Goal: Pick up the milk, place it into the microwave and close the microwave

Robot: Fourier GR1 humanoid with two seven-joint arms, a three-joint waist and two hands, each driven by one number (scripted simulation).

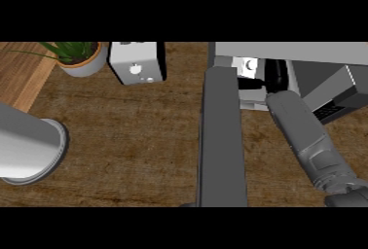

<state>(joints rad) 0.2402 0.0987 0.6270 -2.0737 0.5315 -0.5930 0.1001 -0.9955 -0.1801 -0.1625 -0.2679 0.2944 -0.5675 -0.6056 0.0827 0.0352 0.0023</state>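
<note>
The microwave point(323, 73) stands at the top right, and its dark grey door point(223, 141) swings open toward me across the counter. The white milk carton point(247, 65) is upright just inside the opening, at its left side. My right forearm reaches up from the lower right into the cavity. My black right hand point(274, 78) is against the carton's right side, with a finger curled along its near face. The hand hides part of the carton. A thick grey cylinder stands at the left edge, and my left hand is out of view.
A silver toaster point(137, 63) stands at the top centre, left of the microwave. A potted plant point(78, 57) is at the top left beside a lighter wooden board point(18, 73). Brown countertop point(129, 146) lies between the grey cylinder and the open door.
</note>
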